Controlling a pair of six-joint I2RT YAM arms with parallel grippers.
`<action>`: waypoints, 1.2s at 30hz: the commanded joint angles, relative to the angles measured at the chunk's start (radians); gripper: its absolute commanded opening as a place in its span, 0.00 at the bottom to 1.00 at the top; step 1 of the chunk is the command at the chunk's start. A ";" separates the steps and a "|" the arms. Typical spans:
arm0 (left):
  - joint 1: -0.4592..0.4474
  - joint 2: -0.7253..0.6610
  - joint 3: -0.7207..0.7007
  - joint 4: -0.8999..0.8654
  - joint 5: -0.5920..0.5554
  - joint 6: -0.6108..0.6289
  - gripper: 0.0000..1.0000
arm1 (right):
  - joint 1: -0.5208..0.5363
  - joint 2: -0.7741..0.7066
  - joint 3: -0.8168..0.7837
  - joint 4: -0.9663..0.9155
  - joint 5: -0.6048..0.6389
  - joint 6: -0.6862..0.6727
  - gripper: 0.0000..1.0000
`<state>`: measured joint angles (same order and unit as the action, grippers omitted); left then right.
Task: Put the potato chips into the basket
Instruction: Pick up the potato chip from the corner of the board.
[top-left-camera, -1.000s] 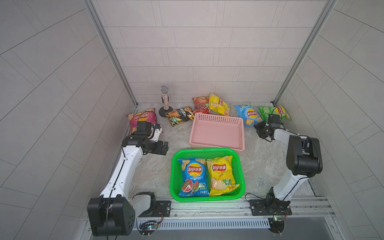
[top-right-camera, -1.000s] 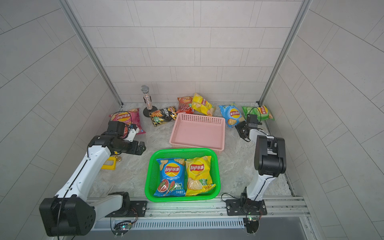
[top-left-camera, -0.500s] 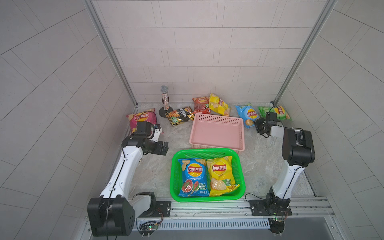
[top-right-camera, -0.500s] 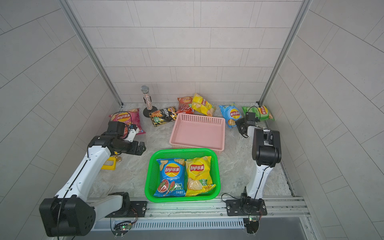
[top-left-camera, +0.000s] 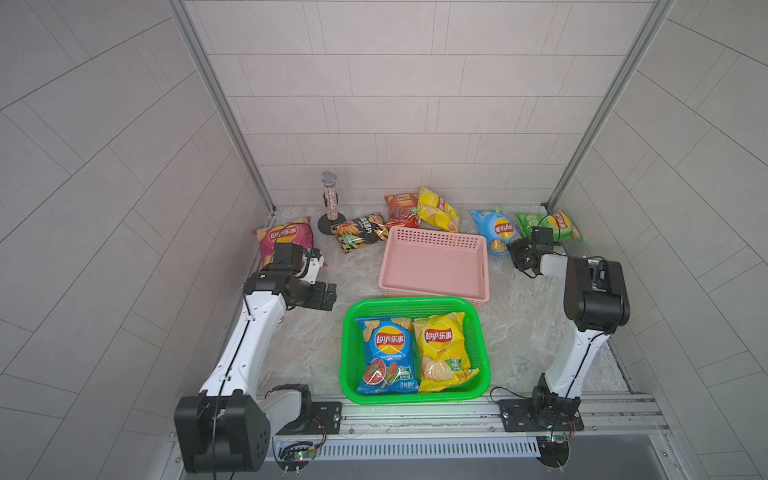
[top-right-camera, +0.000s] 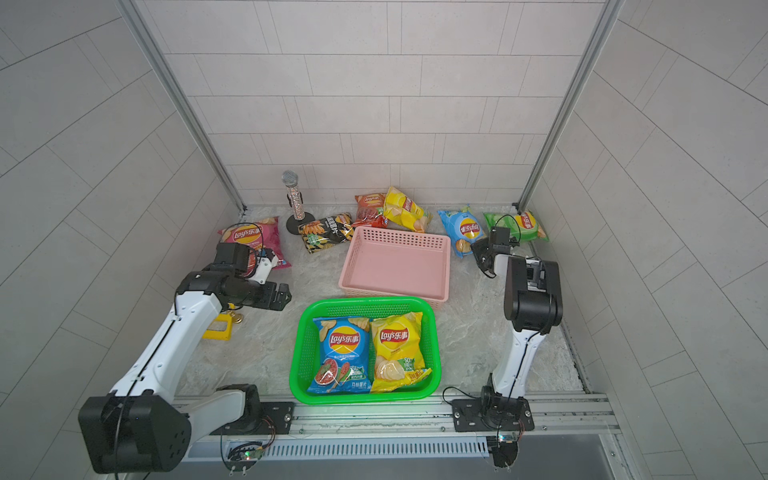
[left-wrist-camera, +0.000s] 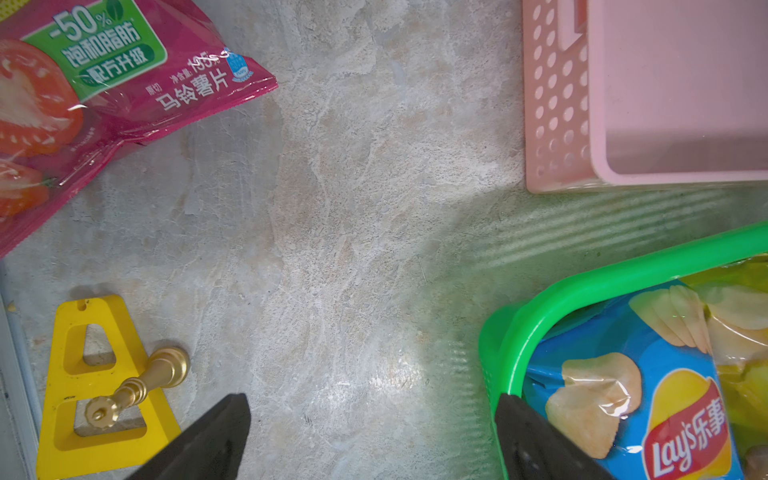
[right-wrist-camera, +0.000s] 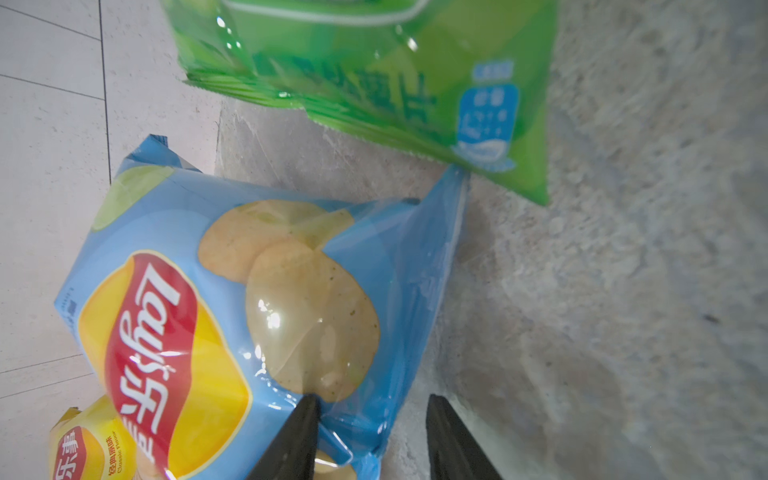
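Pale grey tiled walls (top-left-camera: 415, 104) enclose three sides; aluminium posts (top-left-camera: 221, 104) stand in the two corners beyond the grippers. Marbled grey-beige tabletop (left-wrist-camera: 353, 208) directly beneath them; lighting even, probably overhead.

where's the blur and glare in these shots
Right wrist view: the green bag and the table beside it are smeared, glare specks sit on the light blue bag. Left wrist view: sharp, with a green cast on the table by the green basket. Both top views: even light, sharp.

White arm links (top-left-camera: 249, 332), black motor joints (top-left-camera: 598, 295)
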<state>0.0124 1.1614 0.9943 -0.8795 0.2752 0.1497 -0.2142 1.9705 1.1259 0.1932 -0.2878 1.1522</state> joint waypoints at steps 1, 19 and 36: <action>-0.003 -0.012 0.001 -0.003 -0.006 -0.005 1.00 | 0.003 -0.001 -0.002 -0.010 0.013 -0.014 0.48; -0.003 -0.008 0.001 -0.002 -0.004 -0.006 1.00 | 0.024 -0.050 -0.002 -0.029 0.026 -0.102 0.14; -0.003 -0.012 0.002 -0.003 0.006 -0.002 1.00 | 0.050 -0.493 0.216 -0.575 0.142 -0.485 0.00</action>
<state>0.0124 1.1614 0.9943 -0.8791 0.2729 0.1497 -0.1745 1.5398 1.2854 -0.2333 -0.1913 0.7914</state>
